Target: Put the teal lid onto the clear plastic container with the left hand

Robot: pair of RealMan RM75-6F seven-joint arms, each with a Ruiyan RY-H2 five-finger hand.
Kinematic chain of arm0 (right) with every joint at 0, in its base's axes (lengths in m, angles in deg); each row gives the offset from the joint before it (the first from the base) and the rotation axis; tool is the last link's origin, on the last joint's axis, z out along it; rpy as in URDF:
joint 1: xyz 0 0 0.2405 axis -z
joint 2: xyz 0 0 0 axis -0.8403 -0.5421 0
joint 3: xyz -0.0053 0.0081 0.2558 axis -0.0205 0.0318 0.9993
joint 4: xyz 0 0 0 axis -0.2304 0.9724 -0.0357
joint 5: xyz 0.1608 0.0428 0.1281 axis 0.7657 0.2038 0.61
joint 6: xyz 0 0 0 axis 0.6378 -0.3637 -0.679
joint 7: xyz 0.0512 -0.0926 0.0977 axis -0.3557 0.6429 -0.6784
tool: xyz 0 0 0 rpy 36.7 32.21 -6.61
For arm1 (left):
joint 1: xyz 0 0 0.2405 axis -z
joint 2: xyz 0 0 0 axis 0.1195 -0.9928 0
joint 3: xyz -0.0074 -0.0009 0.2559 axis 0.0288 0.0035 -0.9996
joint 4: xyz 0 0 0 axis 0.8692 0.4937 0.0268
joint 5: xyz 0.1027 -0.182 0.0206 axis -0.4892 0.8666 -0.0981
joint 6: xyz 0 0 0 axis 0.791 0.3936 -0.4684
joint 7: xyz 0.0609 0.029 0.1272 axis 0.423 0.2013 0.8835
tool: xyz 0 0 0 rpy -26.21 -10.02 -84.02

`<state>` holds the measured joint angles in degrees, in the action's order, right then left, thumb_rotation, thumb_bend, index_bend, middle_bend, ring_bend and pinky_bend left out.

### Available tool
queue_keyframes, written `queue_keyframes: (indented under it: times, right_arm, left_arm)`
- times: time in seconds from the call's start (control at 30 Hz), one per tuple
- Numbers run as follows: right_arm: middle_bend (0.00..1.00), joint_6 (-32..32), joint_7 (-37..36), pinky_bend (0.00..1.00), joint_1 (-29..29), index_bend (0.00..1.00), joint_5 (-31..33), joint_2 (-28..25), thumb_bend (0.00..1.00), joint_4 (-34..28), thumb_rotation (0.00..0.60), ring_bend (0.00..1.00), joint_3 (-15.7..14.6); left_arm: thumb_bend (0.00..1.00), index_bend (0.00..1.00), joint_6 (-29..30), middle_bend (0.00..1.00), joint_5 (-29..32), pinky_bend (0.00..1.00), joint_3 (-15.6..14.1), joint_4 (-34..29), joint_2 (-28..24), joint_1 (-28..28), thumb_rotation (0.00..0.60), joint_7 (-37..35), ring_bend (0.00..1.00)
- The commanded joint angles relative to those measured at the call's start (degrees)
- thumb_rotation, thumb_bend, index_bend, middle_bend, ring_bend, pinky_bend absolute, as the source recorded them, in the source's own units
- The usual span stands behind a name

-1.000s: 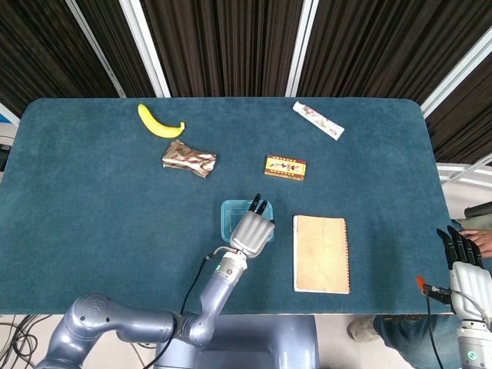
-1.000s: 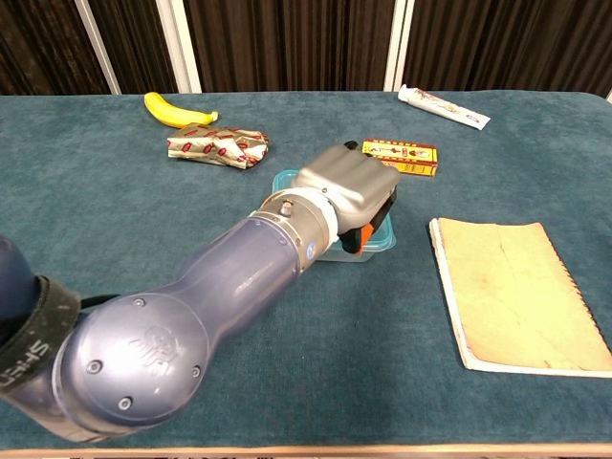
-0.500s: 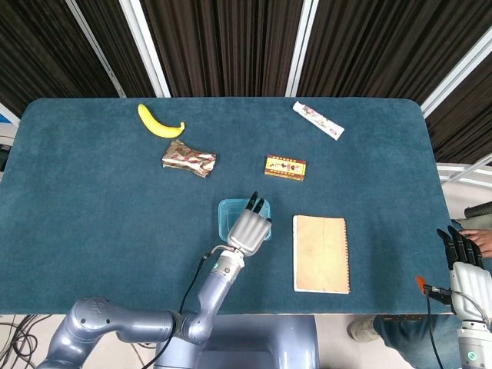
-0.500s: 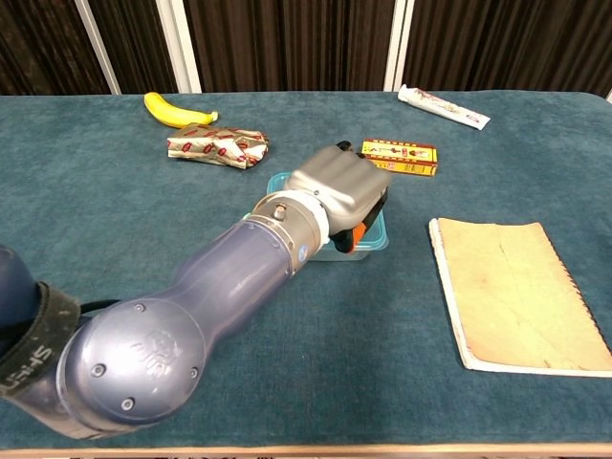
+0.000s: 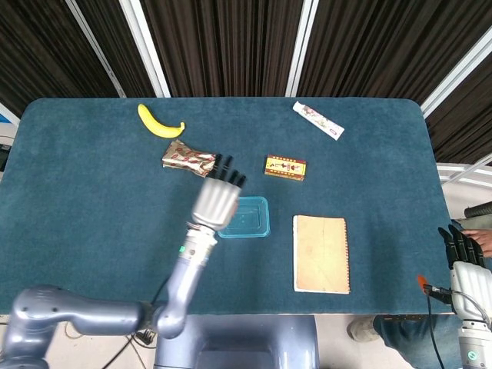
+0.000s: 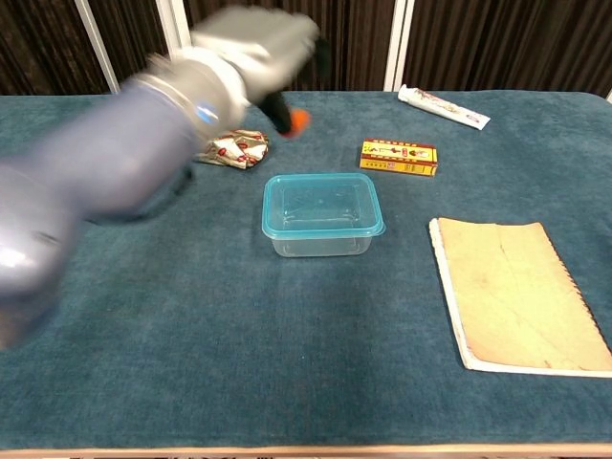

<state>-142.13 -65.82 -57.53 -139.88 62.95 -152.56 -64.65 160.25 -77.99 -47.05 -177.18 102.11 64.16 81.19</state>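
Two views of a teal-cloth table (image 5: 92,207), robot's own cams. Task looks basically done: teal lid (image 6: 322,203) sits on top of the clear plastic container (image 6: 320,243), edges lined up w/ the rim all round as far as the chest view shows. Can't tell if it's snapped fully shut or just resting. Judgement: what's left is at most a press-down check and getting the arm clear.

Container w/ lid is near table centre, a bit toward the robot's edge. It lies flat, lid face up. It's a rounded rectangle; long axis runs 3 to 9 o'clock in both views, i.e. parallel to the table's near edge.

Left hand (image 5: 215,198) is up off the table, at abt 9–10 o'clock from the container, overlapping its left edge in the head view. In the chest view it's motion-blurred and high, well above the lid. It holds nothing; fingers stretched out, pointing to abt 12–1 o'clock toward the far edge.

Right hand (image 5: 463,265) is off the table's right side at abt 4 o'clock, holding nothing, dark fingers straight and apart-ish.

Other stuff:
- notebook (image 5: 320,253) at 3 o'clock of the container, near
- small printed box (image 5: 285,166) at 1 o'clock
- crumpled wrapper (image 5: 187,158) at 10–11 o'clock
- banana (image 5: 157,122) further out at 11 o'clock
- tube (image 5: 317,121) far at 1 o'clock
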Motion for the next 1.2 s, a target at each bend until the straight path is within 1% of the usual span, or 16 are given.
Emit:
queue_keyframes:
  times: [0.03, 0.13, 0.2, 0.3, 0.33, 0.43, 0.5, 0.6, 0.67, 0.73, 0.83, 0.9, 1.03, 1.2]
  right_arm:
    - [0.00, -0.30, 1.24, 0.00, -0.11, 0.06, -0.94, -0.09, 0.27, 0.45, 0.600, 0.01, -0.28]
    - [0.00, -0.34, 1.79, 0.00, -0.06, 0.05, -0.97, -0.05, 0.27, 0.36, 0.600, 0.00, -0.43]
    - [0.00, -0.43, 2.14, 0.00, -0.03, 0.05, -0.83, -0.03, 0.27, 0.36, 0.600, 0.00, -0.38]
    - [0.00, -0.76, 2.72, 0.00, 0.01, 0.05, -0.70, 0.07, 0.27, 0.43, 0.600, 0.00, -0.21]
    - [0.00, -0.84, 2.86, 0.00, 0.00, 0.05, -0.74, 0.10, 0.27, 0.48, 0.600, 0.00, -0.19]
    - [0.00, -1.36, 3.48, 0.00, 0.03, 0.05, -1.35, 0.29, 0.27, 0.75, 0.600, 0.00, -0.25]
    - [0.00, -1.75, 3.70, 0.00, 0.06, 0.05, -1.97, 0.40, 0.27, 0.95, 0.600, 0.00, -0.36]
    - [0.00, -2.37, 3.90, 0.00, 0.14, 0.05, -3.06, 0.54, 0.27, 1.31, 0.600, 0.00, -0.60]
    - [0.00, -2.65, 3.90, 0.00, 0.15, 0.05, -3.79, 0.59, 0.27, 1.51, 0.600, 0.00, -0.77]
    - [0.00, -2.94, 3.75, 0.00, 0.19, 0.05, -4.41, 0.59, 0.27, 1.60, 0.600, 0.00, -0.90]
    - [0.00, -3.14, 3.49, 0.00, 0.17, 0.05, -5.25, 0.60, 0.27, 1.91, 0.600, 0.00, -1.12]
    - [0.00, -2.95, 3.24, 0.00, 0.16, 0.05, -5.17, 0.59, 0.27, 1.93, 0.600, 0.00, -1.18]
    - [0.00, -2.80, 3.04, 0.00, 0.05, 0.05, -5.65, 0.53, 0.27, 2.06, 0.600, 0.00, -1.34]
    - [0.00, -3.13, 3.18, 0.00, 0.19, 0.05, -5.99, 0.69, 0.27, 1.84, 0.600, 0.00, -1.47]
  left_arm:
    - [0.32, 0.21, 7.52, 0.18, 2.24, 0.03, -1.82, -14.65, -14.58, -11.69, 0.600, -1.64, 0.00]
    - [0.31, 0.20, 7.86, 0.14, 1.12, 0.03, -4.35, -18.33, -22.09, -17.63, 0.600, -8.17, 0.00]
    - [0.28, 0.19, 7.84, 0.12, -0.38, 0.01, -6.12, -18.94, -25.47, -20.62, 0.600, -12.09, 0.00]
    - [0.27, 0.19, 7.88, 0.12, -4.75, 0.00, -10.01, -19.16, -30.21, -25.74, 0.600, -19.68, 0.00]
    - [0.27, 0.19, 7.82, 0.12, -5.83, 0.00, -10.97, -19.28, -31.10, -26.85, 0.600, -21.47, 0.00]
    - [0.27, 0.19, 8.07, 0.11, -11.22, 0.00, -15.20, -19.52, -34.43, -31.53, 0.600, -29.13, 0.00]
    - [0.27, 0.19, 8.72, 0.11, -14.76, 0.00, -17.58, -18.95, -35.53, -33.88, 0.600, -32.65, 0.00]
    - [0.27, 0.19, 10.70, 0.11, -21.37, 0.00, -21.68, -16.48, -36.06, -38.28, 0.600, -39.90, 0.00]
    - [0.27, 0.19, 12.47, 0.11, -25.71, 0.00, -23.89, -13.12, -35.51, -40.96, 0.600, -44.69, 0.00]
    - [0.27, 0.19, 14.04, 0.11, -27.75, 0.00, -24.98, -10.11, -34.72, -42.98, 0.600, -47.38, 0.00]
    - [0.27, 0.20, 15.04, 0.11, -28.25, 0.00, -25.13, -6.87, -33.94, -45.31, 0.600, -51.35, 0.00]
    - [0.27, 0.20, 14.70, 0.11, -27.46, 0.00, -24.67, -6.37, -34.11, -46.18, 0.600, -53.13, 0.00]
    - [0.27, 0.20, 14.08, 0.11, -27.55, 0.00, -23.74, -6.18, -34.74, -46.60, 0.600, -53.25, 0.00]
    - [0.27, 0.20, 11.86, 0.11, -26.50, 0.00, -22.75, -6.39, -35.36, -46.85, 0.600, -53.87, 0.00]
